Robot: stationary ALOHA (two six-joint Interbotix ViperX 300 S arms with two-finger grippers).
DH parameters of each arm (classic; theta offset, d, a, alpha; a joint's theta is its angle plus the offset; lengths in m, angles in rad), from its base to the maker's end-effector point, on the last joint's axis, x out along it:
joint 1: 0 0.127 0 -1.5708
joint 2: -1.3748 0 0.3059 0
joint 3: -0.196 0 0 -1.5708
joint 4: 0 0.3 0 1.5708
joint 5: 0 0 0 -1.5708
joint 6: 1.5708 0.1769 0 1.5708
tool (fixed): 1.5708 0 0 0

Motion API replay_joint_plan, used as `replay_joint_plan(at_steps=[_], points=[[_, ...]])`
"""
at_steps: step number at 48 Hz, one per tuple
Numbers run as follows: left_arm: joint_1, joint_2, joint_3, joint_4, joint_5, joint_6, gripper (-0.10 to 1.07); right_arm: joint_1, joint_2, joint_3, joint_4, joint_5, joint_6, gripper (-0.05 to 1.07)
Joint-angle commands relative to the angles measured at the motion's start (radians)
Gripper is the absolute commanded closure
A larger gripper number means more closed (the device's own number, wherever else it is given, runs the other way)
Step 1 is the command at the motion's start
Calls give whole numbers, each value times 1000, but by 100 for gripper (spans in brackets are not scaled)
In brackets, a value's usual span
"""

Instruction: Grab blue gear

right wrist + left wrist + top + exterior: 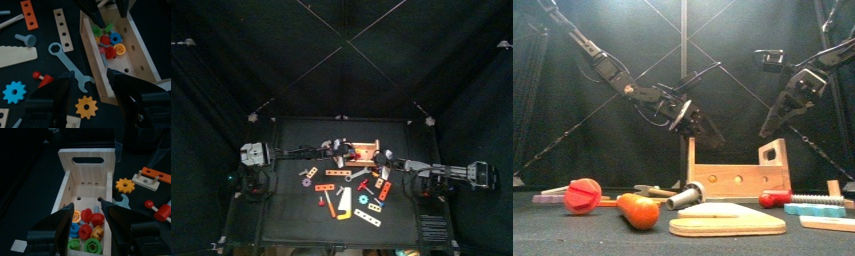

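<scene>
The wooden tray (pixel 65 178) holds a heap of red, orange and green pieces. Among them lies a blue nut (pixel 73 229), a small roundish piece. My left gripper (pixel 88 208) hangs open just above this heap, with the nut below and beside one jaw and nothing between the jaws. It also shows as the left gripper (pixel 342 150) in the top view. My right gripper (pixel 91 75) is open over the table next to the tray's (pixel 143 47) long side, holding nothing.
Beside the tray lie a blue wrench (pixel 70 65), an orange gear (pixel 85 106), a larger blue toothed gear (pixel 13 92), a red bolt (pixel 41 77) and orange perforated strips (pixel 61 30). A wooden saw (pixel 727 220) and a red wheel (pixel 583 193) lie near the front edge.
</scene>
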Motion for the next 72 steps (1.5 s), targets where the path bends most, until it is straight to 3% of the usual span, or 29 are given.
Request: replay_joint_plan(at_steps=[1,10,27,45,56,64,72], points=[[-2,-32,-14,-2,-6,0,13,15,-9,-26,15,3,3,14],[-12,-83,2,0,-6,-2,13,55,-6,-71,61,49,2,14],[-149,-225,149,25,-9,3,13,127,-14,-77,181,304,5,14],[-270,-316,316,44,-12,0,13,253,29,-84,305,258,8,13],[-295,-341,373,-3,-43,-5,13,299,74,-164,181,272,118,13],[-298,-354,400,-75,-55,-3,13,308,98,-239,35,413,296,12],[-307,-374,426,-104,-72,-2,13,411,117,-255,-132,460,442,12]])
